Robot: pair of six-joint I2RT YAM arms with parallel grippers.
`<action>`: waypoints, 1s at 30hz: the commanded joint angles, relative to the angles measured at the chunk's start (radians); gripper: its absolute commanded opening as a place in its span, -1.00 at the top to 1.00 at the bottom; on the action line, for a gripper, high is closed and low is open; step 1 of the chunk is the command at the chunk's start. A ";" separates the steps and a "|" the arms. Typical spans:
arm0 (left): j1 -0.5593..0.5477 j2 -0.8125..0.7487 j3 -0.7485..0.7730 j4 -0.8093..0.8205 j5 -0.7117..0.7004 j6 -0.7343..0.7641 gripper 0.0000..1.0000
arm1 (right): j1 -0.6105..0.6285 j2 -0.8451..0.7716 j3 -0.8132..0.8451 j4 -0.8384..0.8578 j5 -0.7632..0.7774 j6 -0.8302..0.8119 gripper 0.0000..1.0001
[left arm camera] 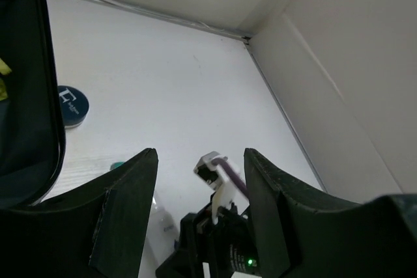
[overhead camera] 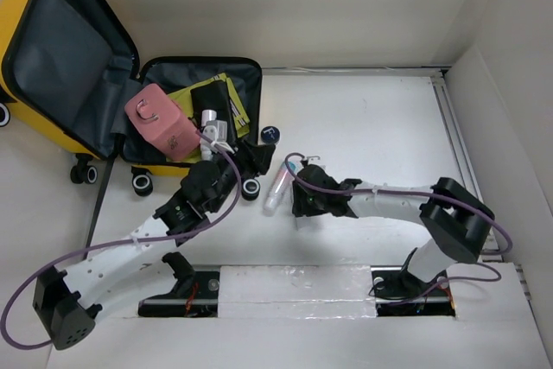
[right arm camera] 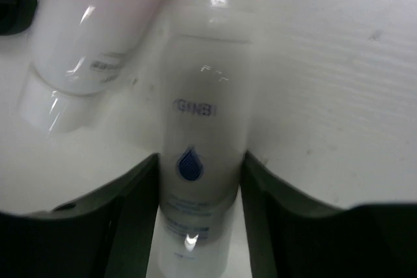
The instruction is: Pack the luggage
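Luggage (overhead camera: pixel 52 58) open with pink case (overhead camera: pixel 162 120) and pouch inside; right tool (right arm camera: pixel 199 180) clenched around white bottle (right arm camera: pixel 203 128), left tool (left arm camera: pixel 199 213) released.

Bare tabletop (overhead camera: pixel 380 127) lies open right of the jar (overhead camera: pixel 270 134); one loose tube (pink) lies clear of the luggage (overhead camera: pixel 199 110).

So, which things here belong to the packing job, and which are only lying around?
Belong to the job:
- luggage, open
- white bottle between the right hand fingers
- pink tube
- round blue tin

Lying about:
- nothing clearly; left hand is empty
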 commanded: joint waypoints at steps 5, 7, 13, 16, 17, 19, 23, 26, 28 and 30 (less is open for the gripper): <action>0.005 -0.128 -0.032 -0.011 -0.086 -0.008 -0.03 | -0.062 -0.037 -0.017 0.059 0.060 0.025 0.51; 0.005 -0.178 -0.032 -0.011 -0.106 -0.008 -0.03 | -0.095 -0.099 -0.017 0.045 0.060 -0.004 0.51; 0.005 -0.258 -0.044 0.003 -0.094 -0.008 -0.20 | -0.239 -0.148 0.218 0.063 -0.137 -0.217 0.51; 0.005 -0.248 -0.035 -0.054 -0.074 -0.019 -0.23 | -0.249 -0.003 0.472 0.076 -0.246 -0.252 0.53; 0.005 -0.248 -0.035 -0.074 -0.074 -0.019 -0.23 | -0.249 0.036 0.587 0.089 -0.267 -0.252 0.53; 0.005 -0.258 -0.035 -0.106 -0.085 -0.045 -0.23 | -0.249 0.177 0.710 0.120 -0.323 -0.252 0.53; 0.005 -0.303 -0.067 -0.141 -0.085 -0.054 -0.23 | -0.249 0.444 1.060 0.087 -0.498 -0.200 -0.09; 0.005 -0.285 -0.058 -0.187 -0.060 -0.036 -0.23 | -0.264 0.577 1.295 -0.020 -0.509 -0.189 -0.49; 0.005 -0.233 -0.040 -0.200 -0.033 -0.036 -0.25 | -0.308 0.565 1.257 -0.001 -0.537 -0.179 -0.63; 0.005 -0.183 -0.040 -0.201 0.021 -0.013 -0.28 | -0.366 0.474 1.150 0.075 -0.537 -0.168 -0.70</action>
